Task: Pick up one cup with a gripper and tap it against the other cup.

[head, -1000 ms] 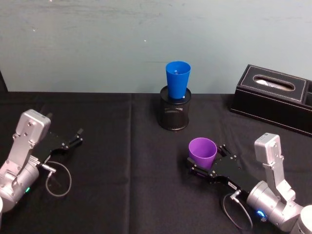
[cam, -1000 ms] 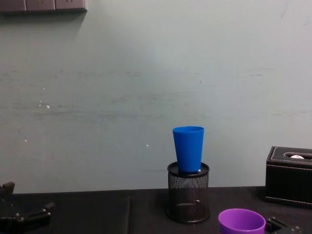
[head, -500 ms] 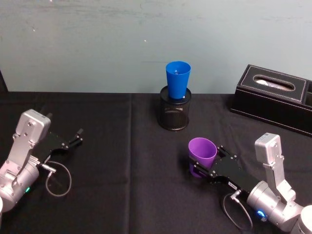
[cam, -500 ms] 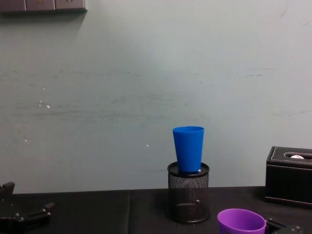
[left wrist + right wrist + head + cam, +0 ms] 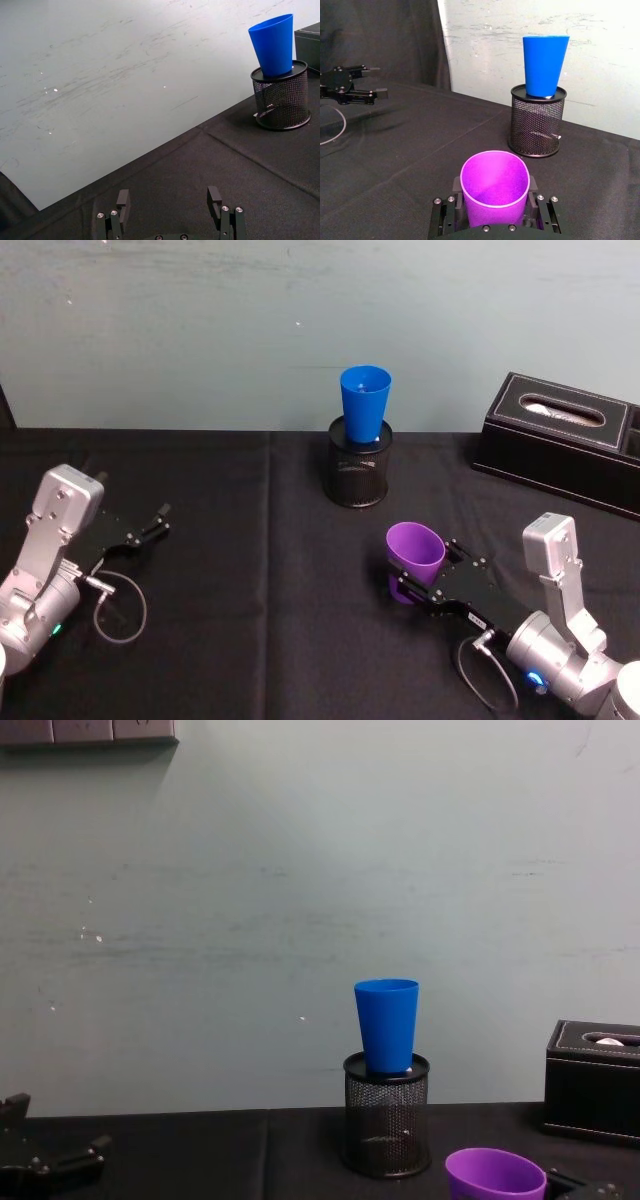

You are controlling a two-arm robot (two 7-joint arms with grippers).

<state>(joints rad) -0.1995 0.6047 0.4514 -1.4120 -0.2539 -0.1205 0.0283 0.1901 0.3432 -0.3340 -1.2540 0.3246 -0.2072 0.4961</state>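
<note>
On the left, the left pincer (image 5: 158,522) rests low over the black counter (image 5: 270,620). Its two fingers are spread wide with nothing between them. A grey cable (image 5: 120,606) loops beside its arm.

In the middle, near the back, stands a black mesh holder (image 5: 358,475). The blue cup (image 5: 364,402) sits upright on its top, so the cup's rim is the highest thing on the counter. The pale wall (image 5: 200,330) is just behind it.

To the right and closer to the robot is the purple cup (image 5: 415,550). The right pincer (image 5: 405,588) is closed on its lower part, one finger on each side. I cannot tell if the cup's bottom touches the counter. A black tissue box (image 5: 560,435) sits at the back right, well apart from the purple cup.

A second ago the purple cup stood straight. Now it leans a little to the right, and the pincer's fingers hug it more closely. The blue cup and the left pincer have not moved.

Bare black cloth lies between the purple cup and the mesh holder.
</note>
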